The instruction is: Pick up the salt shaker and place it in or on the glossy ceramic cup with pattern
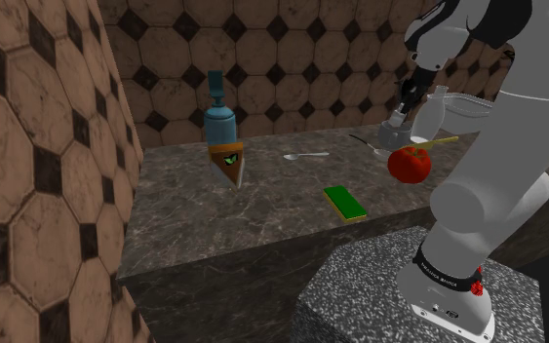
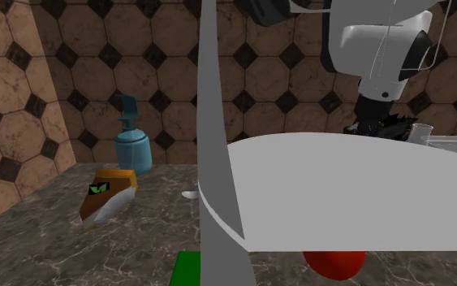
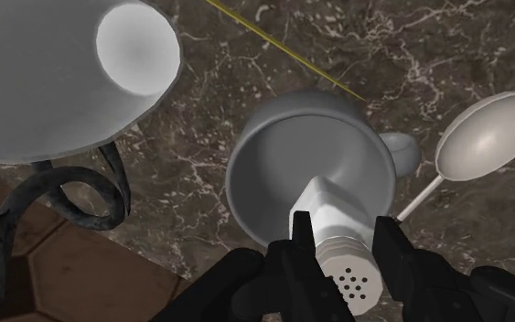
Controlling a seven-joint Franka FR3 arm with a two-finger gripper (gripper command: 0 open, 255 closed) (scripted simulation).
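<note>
In the shoulder view, the hand [image 1: 403, 110] is seen lowered over the far end of the dark marbled desk [image 1: 262, 209], just behind a round red fruit [image 1: 410, 164]. A pale shape is seen under the fingers, but shaker and cup cannot be told apart there. A green sponge [image 1: 344, 203] and a blue dispenser [image 1: 218, 119] are set well apart from the hand.

In the second exterior view, much is screened by the white arm [image 2: 324, 195]. The dispenser [image 2: 132, 148] is seen at the tiled wall, with a brown object [image 2: 107, 193] tipped beside it.

In the wrist view, the white salt shaker [image 3: 336, 215] is pinched between the two black fingers [image 3: 299, 254], which are pressed against its sides near the perforated top. Its other end is pointed into the mouth of the plain grey-white cup [image 3: 273, 155], which stands on the desk directly below. No pattern can be made out on the cup. A pale spoon [image 3: 484, 137] is laid just beside the cup's handle.
</note>
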